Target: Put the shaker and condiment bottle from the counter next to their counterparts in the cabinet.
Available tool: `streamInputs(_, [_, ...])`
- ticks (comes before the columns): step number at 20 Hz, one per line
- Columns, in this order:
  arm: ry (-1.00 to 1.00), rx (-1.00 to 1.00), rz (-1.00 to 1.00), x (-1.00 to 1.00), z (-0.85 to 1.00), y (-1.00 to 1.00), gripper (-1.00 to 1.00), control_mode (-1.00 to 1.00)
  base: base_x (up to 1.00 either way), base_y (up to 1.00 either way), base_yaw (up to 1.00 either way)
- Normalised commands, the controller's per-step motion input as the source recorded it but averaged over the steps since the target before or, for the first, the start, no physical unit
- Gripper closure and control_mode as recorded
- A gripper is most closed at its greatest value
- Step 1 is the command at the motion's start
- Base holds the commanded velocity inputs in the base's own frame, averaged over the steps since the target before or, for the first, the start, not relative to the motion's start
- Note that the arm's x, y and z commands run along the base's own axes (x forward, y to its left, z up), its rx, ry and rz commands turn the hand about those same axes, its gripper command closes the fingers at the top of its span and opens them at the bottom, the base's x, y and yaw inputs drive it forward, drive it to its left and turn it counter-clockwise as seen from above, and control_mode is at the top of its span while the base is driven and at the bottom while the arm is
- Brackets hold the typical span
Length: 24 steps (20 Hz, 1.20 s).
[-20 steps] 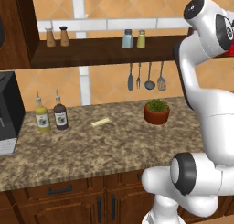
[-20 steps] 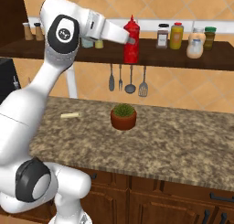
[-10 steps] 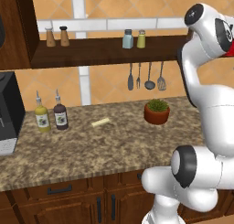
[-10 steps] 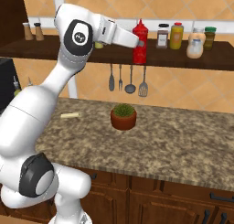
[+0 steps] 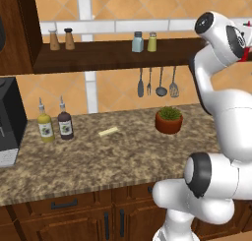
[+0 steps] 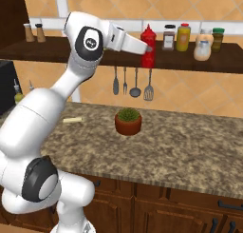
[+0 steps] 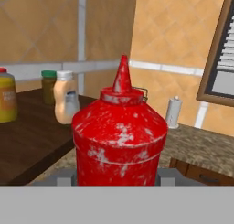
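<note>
The red condiment bottle (image 6: 148, 37) hangs upright at the front edge of the cabinet shelf (image 6: 223, 58), with my gripper (image 6: 149, 53) shut on its lower body. Just right of it on the shelf stand the counterparts: a dark brown bottle (image 6: 169, 37) and a yellow one (image 6: 183, 36). In the hand view the condiment bottle (image 7: 119, 136) is close and centred, the shelf (image 7: 27, 141) to its left. The pale blue-grey shaker (image 5: 138, 42) stands on the shelf (image 5: 98, 55), beside the yellow-green shaker (image 5: 152, 42).
Two brown shakers (image 5: 61, 39) stand at the shelf's left end, a pale bottle (image 6: 203, 45) and a green jar (image 6: 217, 39) at its right. Utensils (image 6: 133, 82) hang under the shelf. On the counter are a potted plant (image 6: 128, 121), a yellow bottle (image 5: 45, 125) and a dark one (image 5: 65, 124).
My arm has carried the red bottle to the right along the shelf front, closer to the dark brown and yellow bottles. The grip has stayed the same.
</note>
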Motion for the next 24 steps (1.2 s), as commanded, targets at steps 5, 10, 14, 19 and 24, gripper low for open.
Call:
streamInputs(5, [-0.01, 0.0, 0.0, 0.39, -0.07, -0.05, 1.0, -1.0, 0.0, 0.0, 0.0])
streamInputs(10, [-0.01, 0.0, 0.0, 0.33, 0.0, -0.28, 1.0, -1.0, 0.0, 0.0, 0.0])
streamInputs(14, [0.0, 0.0, 0.0, 0.5, 0.0, -0.26, 1.0, -1.0, 0.0, 0.0, 0.0])
streamInputs(19, [0.0, 0.0, 0.0, 0.53, -0.05, -0.19, 1.0, -1.0, 0.0, 0.0, 0.0])
streamInputs(24, [0.0, 0.0, 0.0, 0.36, -0.14, -0.29, 1.0, -1.0, 0.0, 0.0, 0.0])
